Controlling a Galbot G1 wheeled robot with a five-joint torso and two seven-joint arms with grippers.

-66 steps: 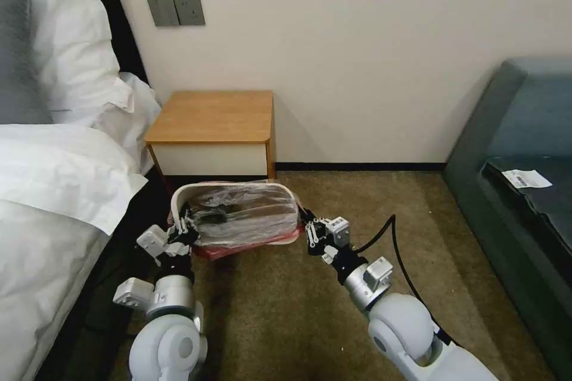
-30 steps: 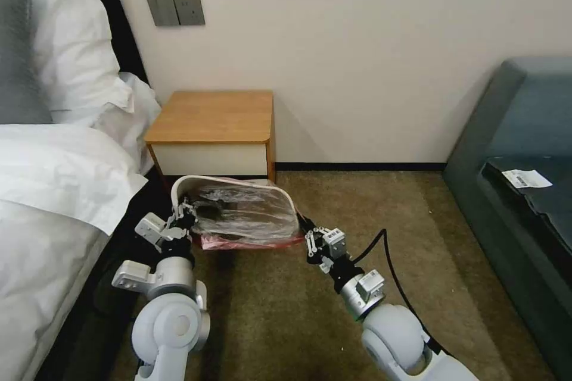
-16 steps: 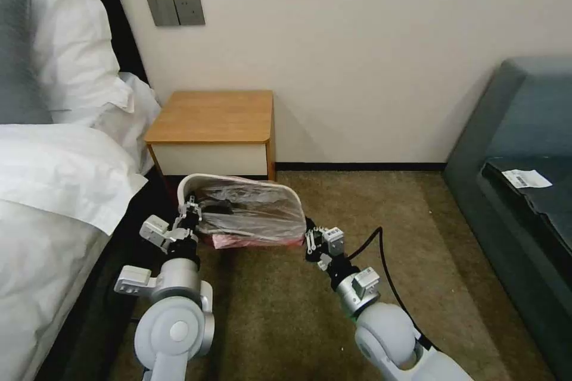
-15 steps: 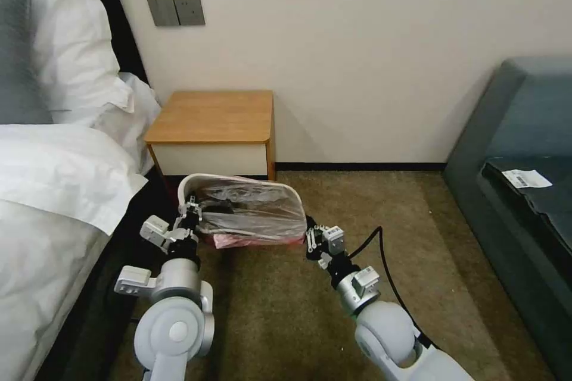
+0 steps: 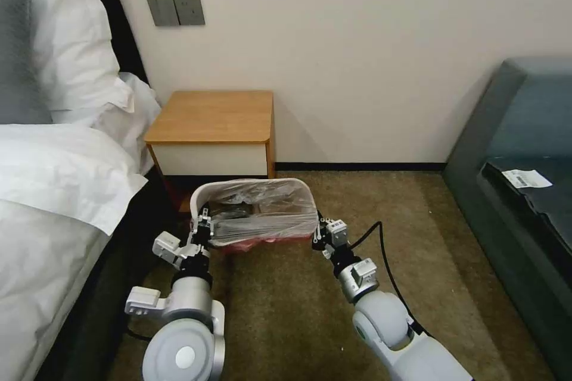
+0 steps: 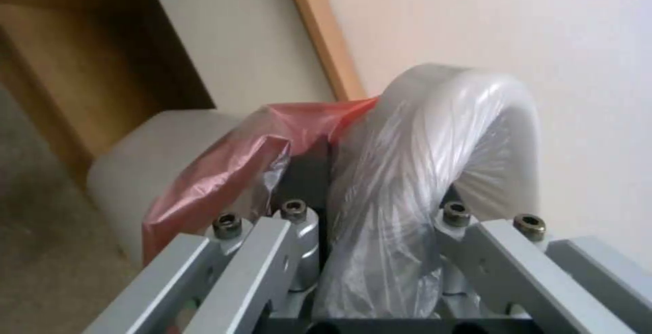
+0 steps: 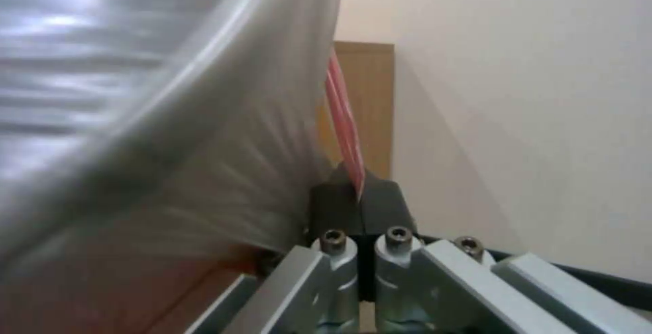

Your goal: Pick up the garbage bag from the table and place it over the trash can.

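Now garbage bag [image 5: 262, 214] lining trash can [image 5: 199, 199], left end effector [image 5: 204, 227], right end effector [image 5: 320, 232] (right one pinching red rim)

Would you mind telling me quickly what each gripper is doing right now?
Left gripper: closed on the garbage bag at the trash can's left rim.
Right gripper: closed on the bag's red band at the right side.

This is a bedroom. A bed [image 5: 53, 190] with white pillows [image 5: 71, 41] fills the left side, a small table [image 5: 214, 122] stands beside it, and carpet [image 5: 298, 309] covers the floor.
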